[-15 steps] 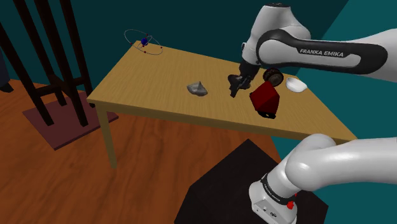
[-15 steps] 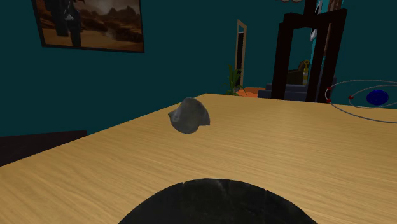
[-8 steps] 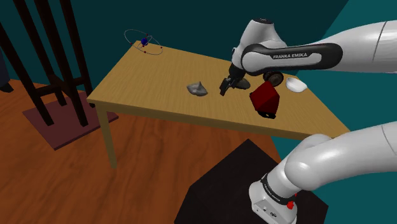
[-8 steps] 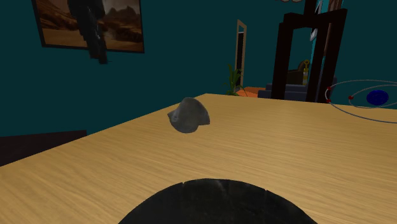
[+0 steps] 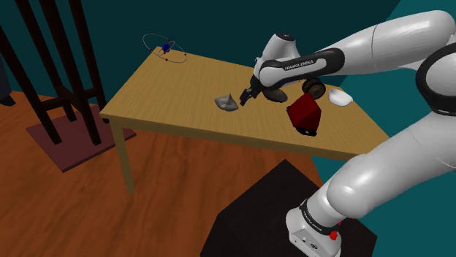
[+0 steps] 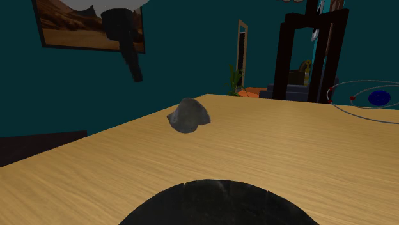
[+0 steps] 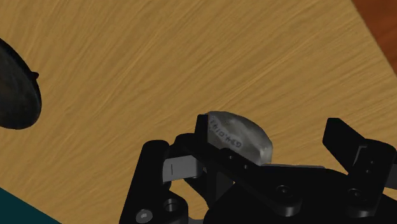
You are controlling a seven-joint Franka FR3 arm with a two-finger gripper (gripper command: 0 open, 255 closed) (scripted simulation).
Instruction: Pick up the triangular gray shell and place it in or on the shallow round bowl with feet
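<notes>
**Q:** Since 1 s ago the gripper (image 5: 245, 97) has swung toward the shoulder view's left, off the dark bowl (image 7: 28, 95) and up to the gray shell (image 5: 227, 102). Is it gripping?

**A:** No. Its 2 fingers stand apart and clasp nothing. In the wrist view the shell lies on the table (image 5: 161, 95) just beyond them, in line with the gap, untouched as far as I can see.

**Q:** Why does it hang tilted like that?

**A:** I judge it is lining up so the fingers can straddle the shell's humped body (an uneven shape, likely to slip under a skewed pinch). In the second exterior view it sits above the shell, apart from it.

**Q:** And the bowl?

**A:** Near the shell, with bare wood between them, so the carry looks short.

**Q:** Anything in the way?

**A:** A red box (image 5: 305, 115) and a small white object (image 5: 338, 97) sit further toward the shoulder view's right. A wire ornament with a blue ball (image 5: 166, 49) stands well apart at the far corner. None crosses the path.
</notes>
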